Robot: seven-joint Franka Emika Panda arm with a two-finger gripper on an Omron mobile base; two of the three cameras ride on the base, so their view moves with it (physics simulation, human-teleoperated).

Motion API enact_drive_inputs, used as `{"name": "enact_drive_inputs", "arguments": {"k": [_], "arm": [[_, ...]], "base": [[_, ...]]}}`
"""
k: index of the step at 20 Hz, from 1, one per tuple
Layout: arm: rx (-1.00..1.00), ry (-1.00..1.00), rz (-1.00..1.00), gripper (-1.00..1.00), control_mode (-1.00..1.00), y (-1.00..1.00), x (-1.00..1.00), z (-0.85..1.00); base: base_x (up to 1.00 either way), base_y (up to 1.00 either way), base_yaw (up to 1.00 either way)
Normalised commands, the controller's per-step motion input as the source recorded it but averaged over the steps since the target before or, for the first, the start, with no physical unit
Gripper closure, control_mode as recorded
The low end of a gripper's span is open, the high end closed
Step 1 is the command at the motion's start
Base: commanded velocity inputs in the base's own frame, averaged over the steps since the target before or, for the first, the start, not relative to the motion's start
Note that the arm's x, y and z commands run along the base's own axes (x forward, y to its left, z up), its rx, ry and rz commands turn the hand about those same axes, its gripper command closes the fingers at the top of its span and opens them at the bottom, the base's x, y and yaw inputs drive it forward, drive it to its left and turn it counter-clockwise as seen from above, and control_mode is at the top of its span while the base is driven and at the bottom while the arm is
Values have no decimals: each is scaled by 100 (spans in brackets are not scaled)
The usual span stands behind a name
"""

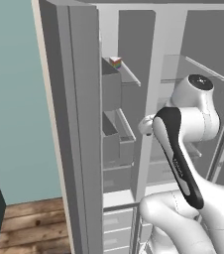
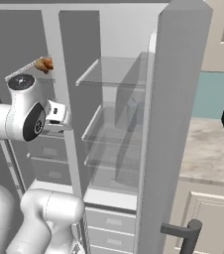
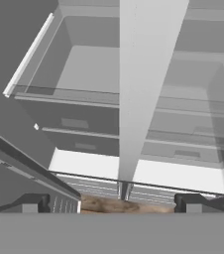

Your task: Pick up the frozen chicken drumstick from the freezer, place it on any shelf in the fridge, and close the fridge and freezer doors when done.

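Item, fetch step: our gripper gapes wide and empty before the freezer; frozen chicken drumstick sits shelved above it; next, we raise and reach in.

You get flat, even rendered light — no glare, soft shadows inside the fridge toward 12 o'clock, edges slightly soft throughout.

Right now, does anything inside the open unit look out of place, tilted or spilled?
Nothing looks spilled or damaged. The frozen chicken drumstick lies on an upper shelf of the freezer, and a rainbow-striped wedge sits on an upper shelf inside the freezer. Both doors stand open; the open gripper holds nothing.
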Motion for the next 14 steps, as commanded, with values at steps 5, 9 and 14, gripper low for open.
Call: {"name": "enact_drive_inputs", "arguments": {"k": [5, 9, 14], "arm": [[0, 0, 0, -100, 100, 0, 0, 0], [0, 0, 0, -100, 100, 0, 0, 0], [0, 0, 0, -100, 100, 0, 0, 0]], "base": [[4, 15, 0], [0, 13, 0], [0, 24, 0]]}}
